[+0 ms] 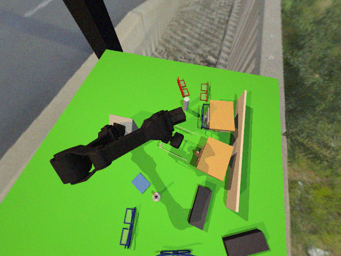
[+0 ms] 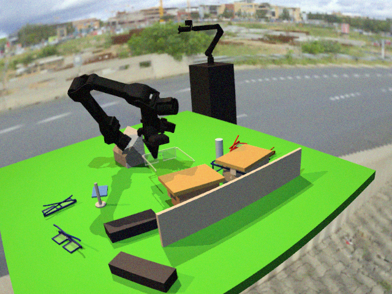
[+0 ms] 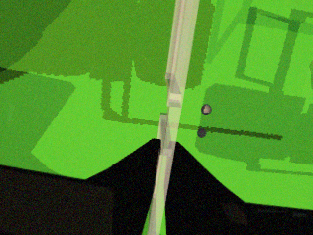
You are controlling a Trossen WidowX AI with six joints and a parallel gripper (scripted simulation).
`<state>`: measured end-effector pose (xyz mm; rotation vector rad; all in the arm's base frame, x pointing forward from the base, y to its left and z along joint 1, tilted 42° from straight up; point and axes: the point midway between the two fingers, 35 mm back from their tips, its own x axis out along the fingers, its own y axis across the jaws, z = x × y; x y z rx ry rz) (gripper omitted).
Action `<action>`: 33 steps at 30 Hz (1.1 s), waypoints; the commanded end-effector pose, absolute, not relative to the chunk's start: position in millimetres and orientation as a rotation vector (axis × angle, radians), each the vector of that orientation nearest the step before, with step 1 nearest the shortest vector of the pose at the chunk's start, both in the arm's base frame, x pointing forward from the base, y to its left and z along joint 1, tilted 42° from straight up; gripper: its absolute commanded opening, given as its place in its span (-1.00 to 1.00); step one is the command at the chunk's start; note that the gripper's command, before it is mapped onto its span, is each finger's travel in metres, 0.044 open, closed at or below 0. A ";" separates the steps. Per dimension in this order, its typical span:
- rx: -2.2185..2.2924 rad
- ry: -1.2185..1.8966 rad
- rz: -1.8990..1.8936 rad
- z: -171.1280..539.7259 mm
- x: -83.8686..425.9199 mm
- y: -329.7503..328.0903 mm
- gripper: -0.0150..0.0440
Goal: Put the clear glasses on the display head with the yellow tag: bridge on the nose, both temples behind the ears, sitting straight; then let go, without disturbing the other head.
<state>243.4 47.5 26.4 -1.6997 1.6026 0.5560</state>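
Note:
The clear glasses hang above the table, temples pointing toward the brown-faced head. My gripper is shut on their front frame, near its middle. The brown-faced head is mostly hidden under a tilted orange slab; the glasses are in front of it, apart from it. The other head, paler, is under a second orange slab, with dark blue glasses at its face. No yellow tag is visible on either head.
A long wall stands behind the heads. A grey post stands near the paler head. Red glasses lie beyond it. Dark boxes and a small stand are on the near side.

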 end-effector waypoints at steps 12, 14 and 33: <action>-1.714 1.607 0.557 14.7 243.3 37.6 -0.49; -1.714 1.607 0.557 13.7 243.4 36.5 -0.49; -1.710 1.602 0.560 15.5 259.7 34.2 -0.49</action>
